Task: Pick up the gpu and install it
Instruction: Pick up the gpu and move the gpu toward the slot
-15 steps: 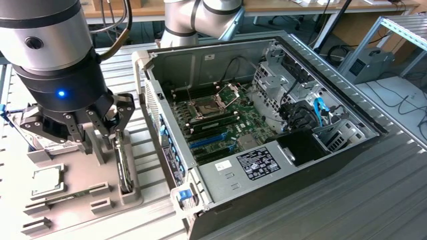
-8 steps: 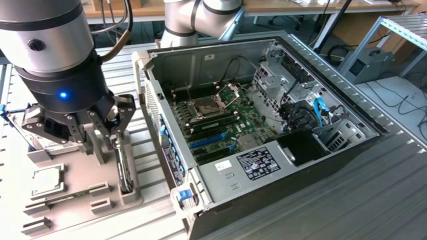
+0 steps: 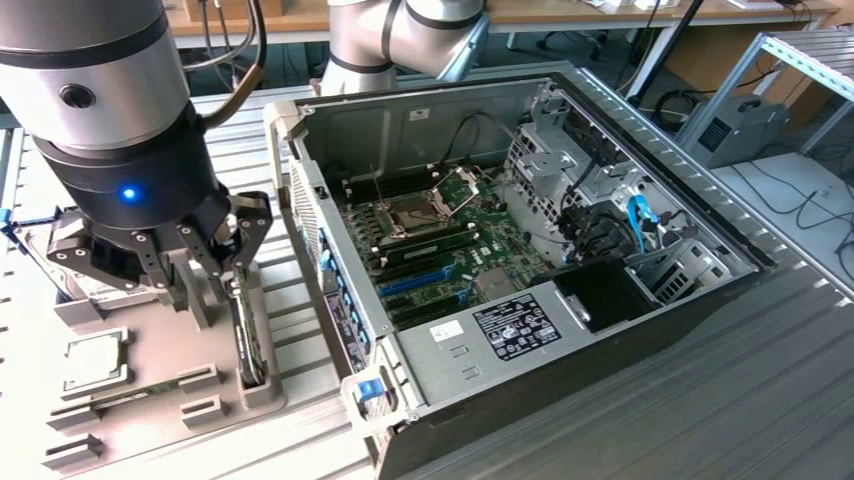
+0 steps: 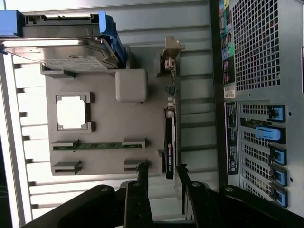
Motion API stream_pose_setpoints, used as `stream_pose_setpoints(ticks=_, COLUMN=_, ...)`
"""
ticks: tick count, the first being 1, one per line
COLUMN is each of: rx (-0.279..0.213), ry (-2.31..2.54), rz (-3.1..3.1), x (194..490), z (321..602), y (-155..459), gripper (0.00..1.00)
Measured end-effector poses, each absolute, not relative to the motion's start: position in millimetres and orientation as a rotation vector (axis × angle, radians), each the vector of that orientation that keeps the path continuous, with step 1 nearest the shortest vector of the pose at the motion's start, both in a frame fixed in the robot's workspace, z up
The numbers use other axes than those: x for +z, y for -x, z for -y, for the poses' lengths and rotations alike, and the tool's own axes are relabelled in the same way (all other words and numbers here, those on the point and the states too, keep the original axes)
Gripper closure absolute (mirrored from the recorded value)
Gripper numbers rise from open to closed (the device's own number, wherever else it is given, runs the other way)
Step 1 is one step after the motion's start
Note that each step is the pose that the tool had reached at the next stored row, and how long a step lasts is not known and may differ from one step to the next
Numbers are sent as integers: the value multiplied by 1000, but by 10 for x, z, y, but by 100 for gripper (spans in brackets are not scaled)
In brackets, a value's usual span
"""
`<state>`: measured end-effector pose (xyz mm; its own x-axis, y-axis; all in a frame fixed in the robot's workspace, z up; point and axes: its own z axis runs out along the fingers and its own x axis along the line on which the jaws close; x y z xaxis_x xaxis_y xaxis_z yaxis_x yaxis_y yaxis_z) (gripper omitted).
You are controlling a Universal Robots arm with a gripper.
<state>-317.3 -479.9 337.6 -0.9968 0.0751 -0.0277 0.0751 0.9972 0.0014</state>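
- Claw (image 4: 162,170): two dark fingers (image 4: 142,178) are standing apart, gripping nothing, and are pointing down at a grey fixture tray (image 4: 107,121).
- Gpu (image 4: 169,142): the thin black card is standing on its long edge in a slot of the tray, directly under the claw. Its near end is lying in the gap between the two fingertips, with a sliver of space showing on each side. The rest of the card is running straight ahead of the claw, and its silvery bracket (image 4: 171,50) is sitting at the far end.
- CPU chip (image 4: 71,113): the square silver chip is lying flat in its own pocket of the tray, off to one side of the claw and well apart from the gpu.
- Memory stick (image 4: 97,146): the green strip is lying between two grey holders, between the chip's pocket and the claw.
- Hard drive (image 4: 61,54): the silver drive in blue rails is resting at the tray's far end, ahead of the claw.
- Computer case (image 3: 534,250): the case is lying open just beside the tray, on the gpu's side of the claw, and is showing its motherboard (image 3: 441,240). Its perforated rear panel with blue slot latches (image 4: 275,156) is facing the tray.
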Motion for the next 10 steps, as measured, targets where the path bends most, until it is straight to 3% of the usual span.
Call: stream_pose_setpoints(ticks=10, rx=0, ry=-117, rz=-3112, x=3340, z=4799, y=3171, gripper=64)
